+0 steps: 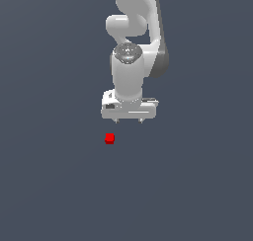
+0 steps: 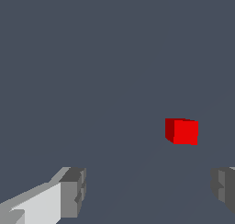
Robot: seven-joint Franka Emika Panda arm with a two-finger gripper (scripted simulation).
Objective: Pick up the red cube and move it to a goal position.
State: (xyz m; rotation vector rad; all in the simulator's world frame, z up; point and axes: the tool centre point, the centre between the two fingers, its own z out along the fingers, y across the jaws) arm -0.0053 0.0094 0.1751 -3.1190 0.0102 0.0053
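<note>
The red cube [image 1: 109, 138] is tiny and bright red and rests on the flat dark grey surface. In the exterior view it lies just below the white gripper [image 1: 128, 121] and a little toward the exterior view's left of it. The gripper points down with its two short fingers spread wide and nothing between them. In the wrist view the cube [image 2: 182, 131] sits apart from the gripper [image 2: 149, 191], beyond the gap and nearer to one grey fingertip [image 2: 224, 186] than to the other fingertip [image 2: 73, 191]. Neither finger touches the cube.
The white arm [image 1: 131, 42] rises from the gripper toward the top of the exterior view. The dark grey surface [image 1: 49, 185] spreads in all directions with no edge in view.
</note>
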